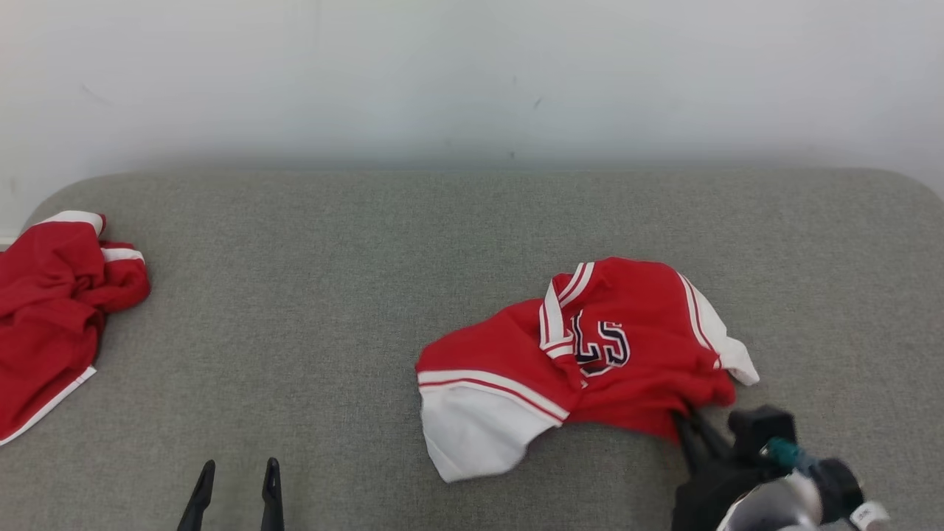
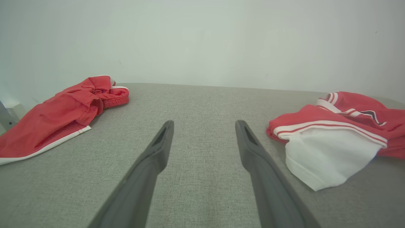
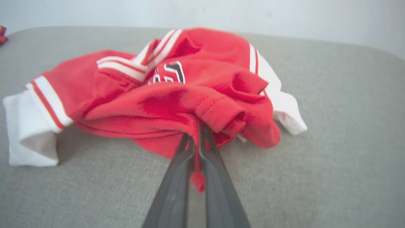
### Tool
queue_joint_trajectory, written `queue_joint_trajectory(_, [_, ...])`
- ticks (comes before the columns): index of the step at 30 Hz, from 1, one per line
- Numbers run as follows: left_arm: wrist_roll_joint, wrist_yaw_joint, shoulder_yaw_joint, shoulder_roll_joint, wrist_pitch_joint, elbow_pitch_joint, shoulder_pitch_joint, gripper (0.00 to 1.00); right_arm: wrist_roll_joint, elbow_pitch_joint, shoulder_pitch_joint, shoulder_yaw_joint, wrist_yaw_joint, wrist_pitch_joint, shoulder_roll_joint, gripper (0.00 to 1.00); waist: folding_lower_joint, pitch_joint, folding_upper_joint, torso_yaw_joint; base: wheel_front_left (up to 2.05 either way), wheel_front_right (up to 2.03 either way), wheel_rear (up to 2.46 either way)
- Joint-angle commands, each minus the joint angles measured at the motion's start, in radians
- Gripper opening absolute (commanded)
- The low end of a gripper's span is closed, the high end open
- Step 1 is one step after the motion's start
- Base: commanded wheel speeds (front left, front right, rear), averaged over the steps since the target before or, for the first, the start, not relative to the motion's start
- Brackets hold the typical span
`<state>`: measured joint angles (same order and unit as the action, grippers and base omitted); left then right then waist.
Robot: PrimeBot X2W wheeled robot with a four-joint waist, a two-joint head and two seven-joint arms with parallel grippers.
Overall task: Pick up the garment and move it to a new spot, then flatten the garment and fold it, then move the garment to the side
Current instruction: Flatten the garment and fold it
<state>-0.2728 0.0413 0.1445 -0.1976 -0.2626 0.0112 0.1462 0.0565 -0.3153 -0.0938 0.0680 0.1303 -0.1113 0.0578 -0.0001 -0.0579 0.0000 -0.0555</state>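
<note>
Jersey (image 1: 590,346): red, white trim, dark number on the chest, lying crumpled on the grey fabric-covered table (image 1: 332,295), roughly 4 o'clock from the table's centre in the head view. One white sleeve panel spreads flat at the heap's 7 o'clock and a smaller white piece sticks out at its 3 o'clock. The collar stripes run up toward 12. Right pincer (image 1: 689,426) comes in at the jersey's 5 o'clock edge. Right wrist view: the jersey (image 3: 164,95) is bunched, and the right pincer (image 3: 194,134) is clenched on a fold of red hem. Its two fingers are nearly together, with a strip of red cloth pinched between them and hanging down toward 6. The rest of the cloth rests on the table (image 3: 332,126). Left pincer (image 1: 240,466) sits at the head view's 7 o'clock, well apart from the jersey. Left wrist view: left pincer (image 2: 204,124) is released, fingers spread wide over bare table (image 2: 202,104), gripping nothing; jersey (image 2: 332,139) is off at its 3 o'clock. A second red garment (image 1: 51,317) with a white edge stripe lies rumpled at the head view's 9 o'clock, partly over the table's edge. In the left wrist view that garment (image 2: 63,110) is at 9 o'clock. Plain white wall (image 1: 472,74) at 12.
</note>
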Motion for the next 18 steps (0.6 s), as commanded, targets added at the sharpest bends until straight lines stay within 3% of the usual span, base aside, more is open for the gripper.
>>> queue_joint_trajectory(1, [0.013,0.000,0.001,0.007,-0.003,0.002,0.016,1.00,-0.023,0.070,-0.020,-0.028,0.001,-0.013,0.022,0.00,0.0001,0.013,0.0000,0.011,0.00,0.00,0.00])
queue_joint_trajectory(9, [0.005,-0.025,0.042,0.026,-0.001,0.032,0.009,1.00,-0.052,0.322,-0.083,-0.124,0.001,-0.146,0.159,0.00,0.0001,0.049,0.0000,-0.006,0.00,0.00,0.00])
queue_joint_trajectory(15, [-0.029,-0.077,0.103,0.054,0.028,0.058,-0.008,1.00,-0.074,0.265,0.004,-0.173,0.001,-0.250,0.205,0.00,0.0001,0.063,0.0000,-0.026,0.00,0.00,0.00])
queue_joint_trajectory(16, [-0.033,-0.087,0.116,0.057,0.035,0.065,-0.015,1.00,-0.079,0.243,0.019,-0.186,0.001,-0.261,0.198,0.30,0.0001,0.063,0.0000,-0.028,0.00,0.00,0.00])
queue_joint_trajectory(17, [-0.036,-0.096,0.129,0.062,0.041,0.072,-0.025,1.00,-0.085,0.218,0.031,-0.209,0.001,-0.268,0.186,1.00,0.0001,0.062,0.0000,-0.029,0.00,0.00,0.00])
queue_joint_trajectory(18, [-0.041,-0.108,0.143,0.066,0.047,0.080,-0.037,1.00,-0.088,0.196,0.045,-0.224,0.001,-0.264,0.174,1.00,0.0001,0.062,0.0000,-0.031,0.00,0.00,0.00])
